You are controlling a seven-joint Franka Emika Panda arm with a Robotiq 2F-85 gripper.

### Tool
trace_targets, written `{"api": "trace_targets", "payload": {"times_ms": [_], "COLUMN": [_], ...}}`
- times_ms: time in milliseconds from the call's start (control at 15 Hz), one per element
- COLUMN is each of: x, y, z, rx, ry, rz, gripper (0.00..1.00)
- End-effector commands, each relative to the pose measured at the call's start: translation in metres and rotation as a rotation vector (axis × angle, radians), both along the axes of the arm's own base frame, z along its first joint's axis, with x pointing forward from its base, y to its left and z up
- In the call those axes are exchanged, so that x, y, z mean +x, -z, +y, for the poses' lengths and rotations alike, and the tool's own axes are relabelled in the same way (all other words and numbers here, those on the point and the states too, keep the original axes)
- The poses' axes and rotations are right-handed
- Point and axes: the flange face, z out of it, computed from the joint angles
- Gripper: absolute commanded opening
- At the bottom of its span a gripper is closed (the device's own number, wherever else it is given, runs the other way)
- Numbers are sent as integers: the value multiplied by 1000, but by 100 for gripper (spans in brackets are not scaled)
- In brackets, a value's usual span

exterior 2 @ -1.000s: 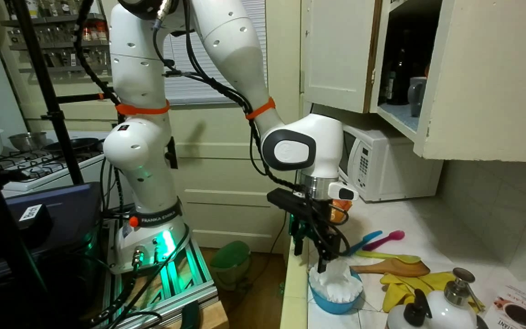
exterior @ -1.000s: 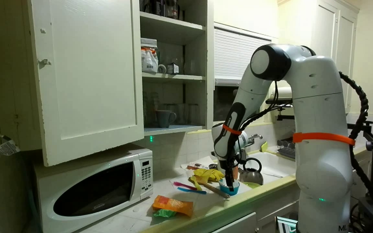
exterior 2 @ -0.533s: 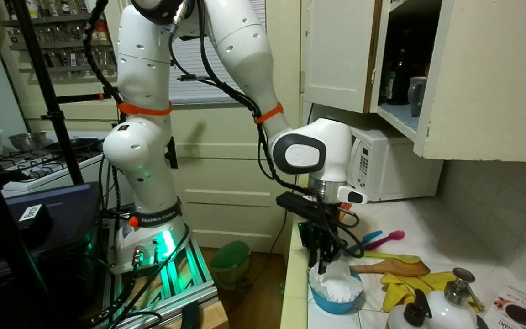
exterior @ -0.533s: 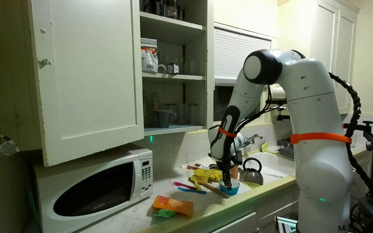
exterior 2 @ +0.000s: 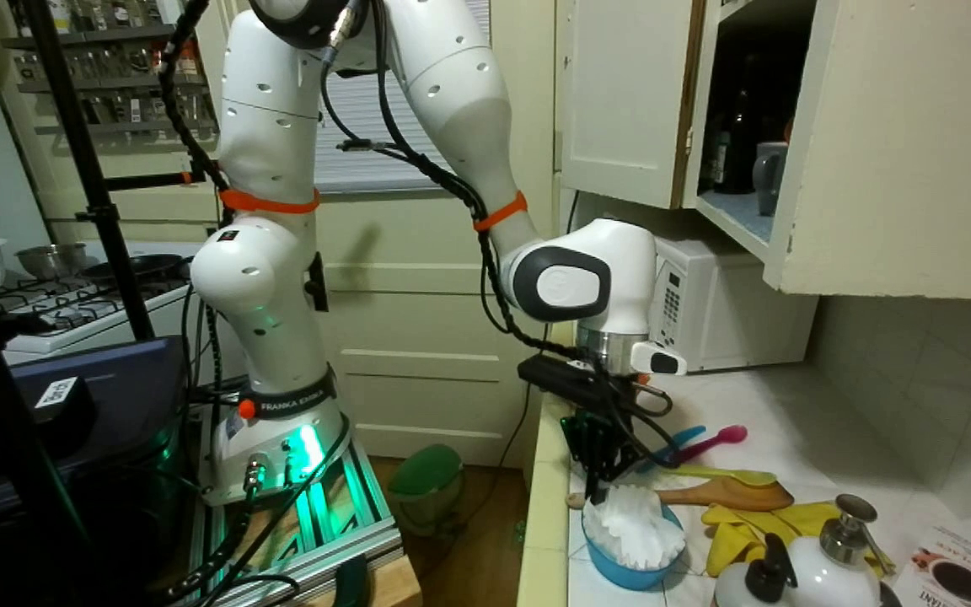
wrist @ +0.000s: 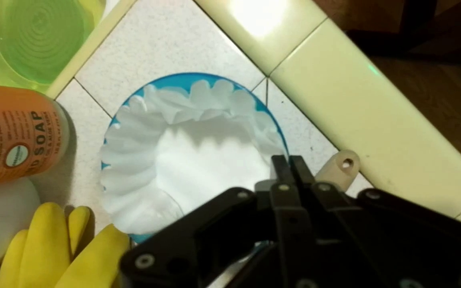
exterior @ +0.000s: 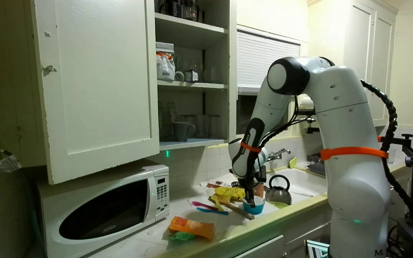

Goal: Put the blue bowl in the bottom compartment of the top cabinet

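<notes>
The blue bowl [exterior: 259, 208] sits on the tiled counter near its front edge, lined with frilly white paper. In the wrist view the blue bowl [wrist: 182, 80] shows its rim running in between the fingertips. My gripper [wrist: 289, 160] is shut on that rim, one finger inside the bowl, the other outside. In an exterior view the gripper [exterior 2: 597, 496] reaches down to the near side of the blue bowl [exterior 2: 627, 576]. Up on the wall hangs the top cabinet [exterior: 232, 71], its door swung wide. The bottom compartment [exterior: 192, 143] has a blue-grey shelf floor.
A grey mug [exterior: 182, 131] and glasses stand in that compartment. The cabinet door [exterior: 100, 89] juts out above the microwave [exterior: 109, 211]. Around the bowl lie a wooden spoon [wrist: 328, 176], yellow gloves [exterior: 232, 192] and a soap bottle [wrist: 14, 132]. A kettle [exterior: 279, 196] is by the sink.
My arm has come down slightly and moved toward the bowl. The fingers have gone from open to shut on the rim, and the bowl has shifted a little with them.
</notes>
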Motion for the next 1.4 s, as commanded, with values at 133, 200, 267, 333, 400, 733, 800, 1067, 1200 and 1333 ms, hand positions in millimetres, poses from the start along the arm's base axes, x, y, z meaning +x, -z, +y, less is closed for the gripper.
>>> {"api": "trace_targets", "payload": {"times_ms": [133,200,267,333,400,733,800,1067,1200,1333], "x": [-23,-26,-30,-36,-42,-27,-28,-28,-24,-13], "y": [-41,-48,-56,-66,-70,-119,-130,-175,-192,-213], "z": [29,37,49,63,76,112,119,137,151,163], "rx": [-163,-196,-225,-261,-280,-292,-290,-312,-305,-318], "ry": [-162,-210,-266,-333,-406,-662,-716,-945,-1038,-1107], "rz": [60,71,75,80,73,-30,-42,-58,-67,-83], "gripper": [1,1,1,1,1,1,1,1,1,1]}}
